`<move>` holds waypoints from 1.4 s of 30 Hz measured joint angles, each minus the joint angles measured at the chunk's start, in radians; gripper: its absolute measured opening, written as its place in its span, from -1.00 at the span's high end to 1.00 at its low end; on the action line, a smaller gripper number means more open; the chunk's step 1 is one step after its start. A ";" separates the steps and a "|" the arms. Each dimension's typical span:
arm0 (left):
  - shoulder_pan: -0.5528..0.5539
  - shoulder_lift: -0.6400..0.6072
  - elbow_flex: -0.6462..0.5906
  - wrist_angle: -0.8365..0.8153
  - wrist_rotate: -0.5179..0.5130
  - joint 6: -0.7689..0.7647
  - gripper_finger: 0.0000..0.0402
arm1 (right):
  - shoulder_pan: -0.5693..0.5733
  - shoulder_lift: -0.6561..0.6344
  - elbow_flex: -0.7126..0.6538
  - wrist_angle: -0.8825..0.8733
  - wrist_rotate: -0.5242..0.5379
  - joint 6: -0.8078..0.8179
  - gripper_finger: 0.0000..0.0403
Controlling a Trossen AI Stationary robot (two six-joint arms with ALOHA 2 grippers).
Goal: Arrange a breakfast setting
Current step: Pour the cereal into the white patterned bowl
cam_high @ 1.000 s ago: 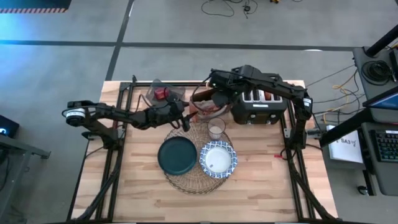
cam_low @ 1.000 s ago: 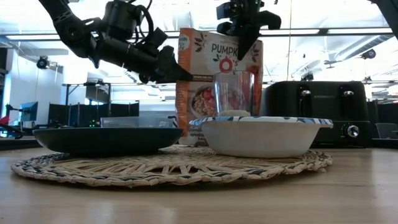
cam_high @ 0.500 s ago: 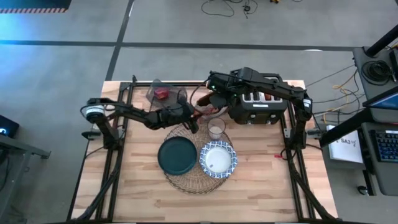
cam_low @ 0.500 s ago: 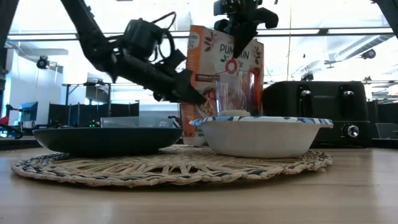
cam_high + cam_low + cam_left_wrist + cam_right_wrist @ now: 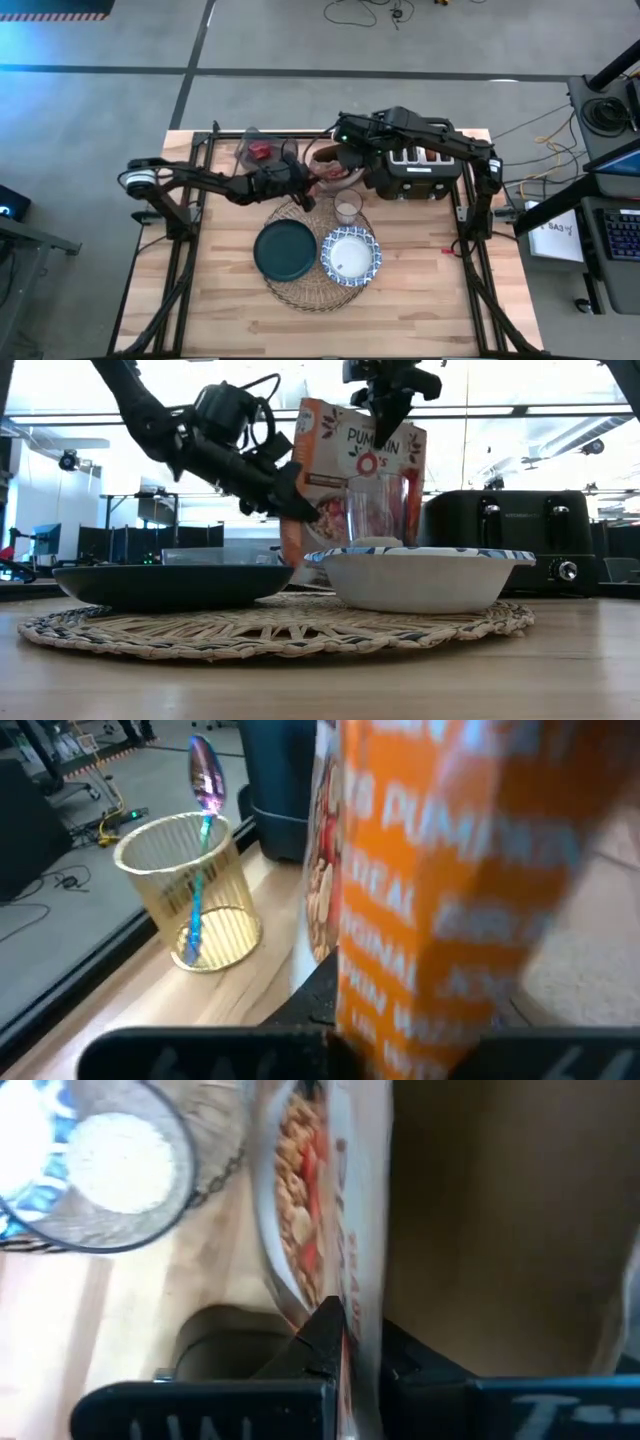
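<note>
A round woven placemat [image 5: 312,285] carries the dark teal plate [image 5: 285,250], the patterned bowl [image 5: 350,256] and, at its far edge, the small clear glass [image 5: 347,208]. Behind the glass an orange cereal box [image 5: 355,470] stands tilted, its bottom edge on the table. My right gripper [image 5: 360,1345] is shut on the box's top. My left gripper [image 5: 308,512], shut, sits at the box's left side edge. The blue-handled spoon [image 5: 203,830] stands bowl-up in a gold wire cup [image 5: 190,890] beyond the box. My left gripper has its shut fingertips [image 5: 320,1000] against the cereal box's side edge on the table's left side, coming slanting down from the left. The box fills the wrist view, so I cannot tell whether it pinches cardboard or only presses. My right gripper pinches the box's top panel [image 5: 362,1305] between its two fingers, coming from above and pointing steeply down. The box hangs tilted under it, top leaning toward the table's right, bottom edge on the table.
The black toaster [image 5: 415,172] stands right of the box at the table's far side. A small container with something red [image 5: 258,151] sits at the far left. Bare wood lies near the front edge [image 5: 320,330] and on both sides of the placemat.
My left gripper has come down and toward the table's right to the box's left side edge, and has shut there. The cereal box has gone from upright to tilted, its top leaning toward the table's right in the right gripper.
</note>
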 joint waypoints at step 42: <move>-0.013 -0.727 -0.006 -0.483 -0.015 0.062 1.00 | 0.000 -0.302 0.098 0.006 -0.111 0.384 0.96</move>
